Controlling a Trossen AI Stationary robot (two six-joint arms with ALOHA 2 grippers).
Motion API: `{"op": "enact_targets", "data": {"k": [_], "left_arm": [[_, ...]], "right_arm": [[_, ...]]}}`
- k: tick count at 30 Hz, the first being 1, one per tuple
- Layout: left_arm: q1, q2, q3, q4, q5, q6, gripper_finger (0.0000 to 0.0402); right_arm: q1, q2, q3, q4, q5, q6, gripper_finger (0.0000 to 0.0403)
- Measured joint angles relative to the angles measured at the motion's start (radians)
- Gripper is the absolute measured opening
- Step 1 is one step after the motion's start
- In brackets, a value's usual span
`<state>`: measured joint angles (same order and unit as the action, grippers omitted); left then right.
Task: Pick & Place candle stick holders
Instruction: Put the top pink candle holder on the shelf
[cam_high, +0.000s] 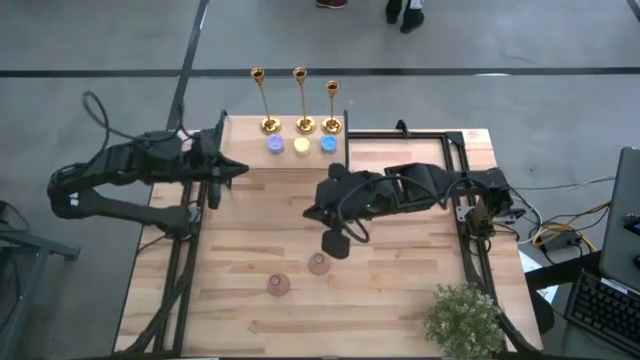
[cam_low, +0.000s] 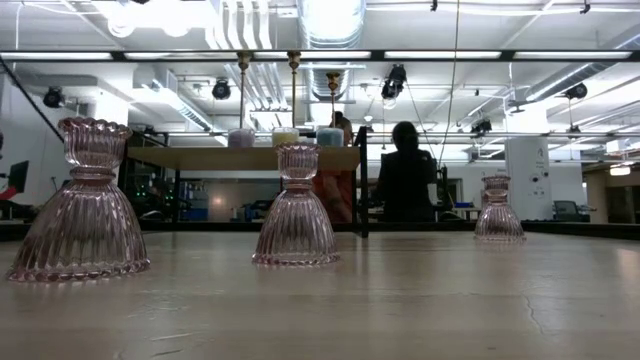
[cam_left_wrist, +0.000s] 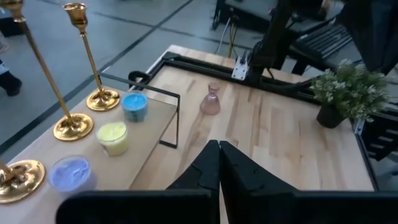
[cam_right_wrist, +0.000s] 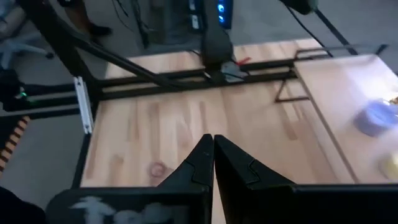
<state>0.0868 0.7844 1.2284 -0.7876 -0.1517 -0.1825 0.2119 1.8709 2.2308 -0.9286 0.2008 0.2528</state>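
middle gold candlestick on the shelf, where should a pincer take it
Probably by the thin upright stem of the middle gold candlestick, above its round base, approaching from the table side: the yellow candle stands in front, so come in above it.

Three candle stick holders (cam_high: 300, 100) stand in a row on a raised shelf (cam_high: 285, 160) at the counter's (cam_high: 400, 270) far edge — three candles (cam_high: 300, 146) just before them; a plant (cam_high: 462, 318) sits at the near right corner.
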Motion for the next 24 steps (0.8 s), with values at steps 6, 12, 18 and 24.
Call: {"op": "enact_targets", "data": {"k": [6, 12, 18, 24], "left_arm": [[0.000, -0.149, -0.094, 0.002, 0.005, -0.001, 0.0014], [0.000, -0.266, -0.148, 0.003, 0.009, 0.002, 0.0005], [0.000, -0.341, -0.179, 0.005, 0.013, 0.001, 0.0011], [0.000, -0.384, -0.201, -0.025, 0.024, -0.006, 0.0009]], "right_arm": [[-0.001, 0.000, -0.080, 0.053, 0.000, 0.052, 0.0008], [-0.008, -0.046, -0.223, 0.268, -0.113, 0.084, 0.0008], [-0.032, -0.166, -0.476, 0.550, -0.155, 0.102, 0.0008], [-0.048, -0.325, -0.750, 0.631, -0.145, 0.240, 0.0008]]}}
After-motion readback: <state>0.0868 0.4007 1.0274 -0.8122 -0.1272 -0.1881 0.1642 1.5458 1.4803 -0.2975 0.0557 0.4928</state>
